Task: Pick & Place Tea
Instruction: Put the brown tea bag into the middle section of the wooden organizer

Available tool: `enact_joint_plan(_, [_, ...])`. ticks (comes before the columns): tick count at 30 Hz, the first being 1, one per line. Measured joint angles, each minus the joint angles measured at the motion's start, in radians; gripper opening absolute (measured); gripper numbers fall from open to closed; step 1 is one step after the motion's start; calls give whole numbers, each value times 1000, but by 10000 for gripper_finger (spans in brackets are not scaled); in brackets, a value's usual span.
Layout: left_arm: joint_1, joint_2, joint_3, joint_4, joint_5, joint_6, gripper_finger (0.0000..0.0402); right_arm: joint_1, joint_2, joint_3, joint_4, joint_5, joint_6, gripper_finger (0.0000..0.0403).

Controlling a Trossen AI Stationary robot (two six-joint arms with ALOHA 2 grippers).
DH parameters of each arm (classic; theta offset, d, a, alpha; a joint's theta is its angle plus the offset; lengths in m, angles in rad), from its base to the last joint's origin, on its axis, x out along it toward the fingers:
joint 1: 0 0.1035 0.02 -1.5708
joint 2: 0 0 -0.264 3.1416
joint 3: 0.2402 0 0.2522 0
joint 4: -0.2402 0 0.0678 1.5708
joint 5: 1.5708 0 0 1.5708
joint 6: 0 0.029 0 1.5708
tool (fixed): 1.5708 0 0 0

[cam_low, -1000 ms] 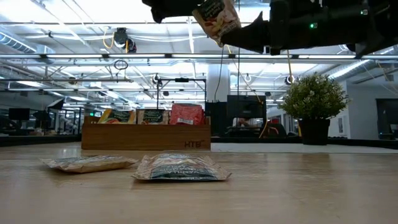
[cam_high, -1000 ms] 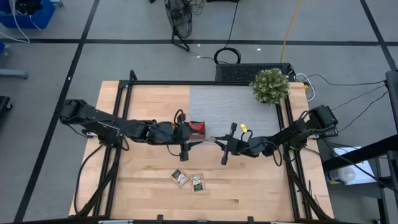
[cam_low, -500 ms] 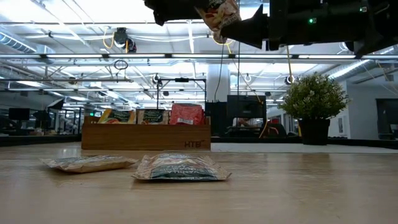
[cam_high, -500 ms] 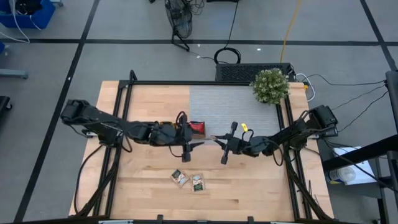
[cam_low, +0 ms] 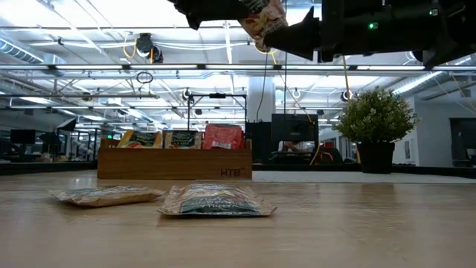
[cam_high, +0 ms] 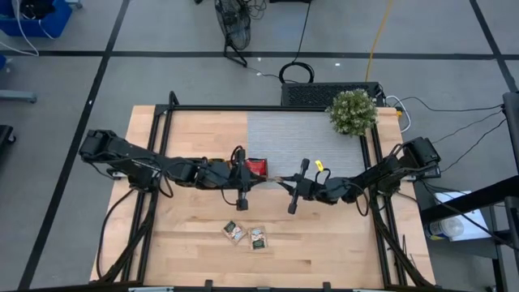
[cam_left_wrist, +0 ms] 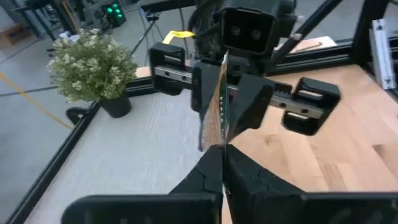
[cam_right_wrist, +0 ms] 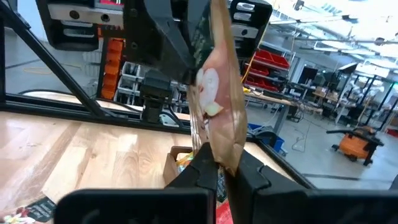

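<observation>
Pinching one tea sachet (cam_low: 262, 16) between them, left gripper (cam_high: 261, 179) and right gripper (cam_high: 279, 178) both clamp it mid-air above table (cam_high: 324, 243) centre, just beside wooden tray (cam_low: 174, 163). Two more sachets (cam_high: 246, 234) lie flat near the front edge.

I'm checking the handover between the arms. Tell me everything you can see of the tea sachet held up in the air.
The sachet is a flat, crinkly foil-like packet, pinkish with dark print and a pale picture. It hangs roughly upright and edge-on, high above the wooden table, between both arms. The left gripper and the right gripper are both shut on opposite edges. Nothing else touches it.
</observation>
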State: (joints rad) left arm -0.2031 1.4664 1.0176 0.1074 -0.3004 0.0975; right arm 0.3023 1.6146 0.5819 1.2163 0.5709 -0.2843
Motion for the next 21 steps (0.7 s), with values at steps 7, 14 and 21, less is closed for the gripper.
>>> enact_joint_plan(7, [-17, -86, 3, -138, -212, -5, 3, 0, 0, 0, -74, -1, 105, 45])
enact_joint_plan(14, [19, -147, 2, -573, -230, -123, 2, 0, 0, 0, -141, 0, 179, 71])
enact_joint_plan(21, [184, -99, 0, -791, 6, -264, 1, -5, 0, 0, -145, -1, 186, 73])
